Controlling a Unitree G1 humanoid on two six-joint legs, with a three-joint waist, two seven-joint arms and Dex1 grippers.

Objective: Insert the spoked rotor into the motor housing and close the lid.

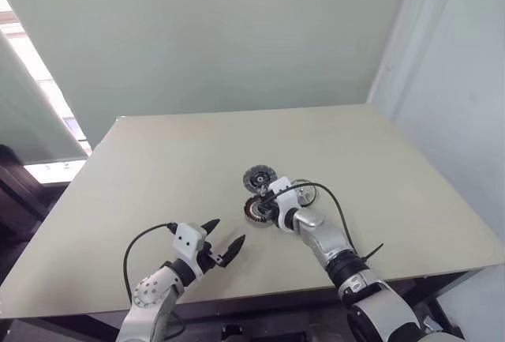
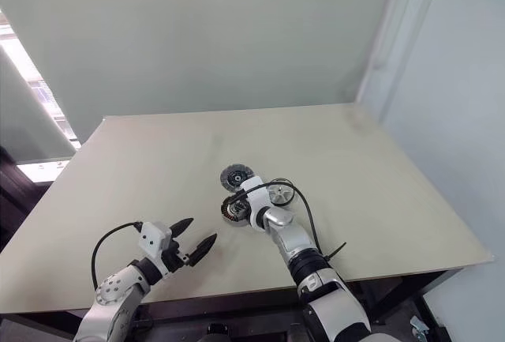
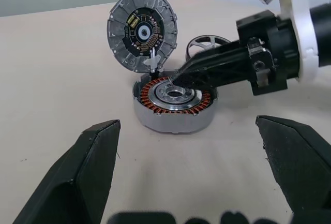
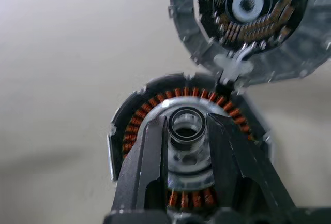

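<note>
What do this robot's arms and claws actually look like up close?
Both arms are silvery grey with black joints. Each ends in a white wrist block carrying a claw of two black, pointed fingers: the left claw and the right claw. A thin black cable loops from the left wrist, and another arcs over the right.

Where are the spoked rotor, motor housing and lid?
spoked rotor [image 3: 209,42]: left wrist view, shiny rim.
motor housing [image 3: 173,122]: left wrist view, outer wall.
lid [image 3: 142,29]: left wrist view, dark centre.

The motor housing [image 3: 173,107] is showing glossy copper windings in matt grey metal; the worktop [image 1: 158,168] is looking smooth, matt beige.
</note>
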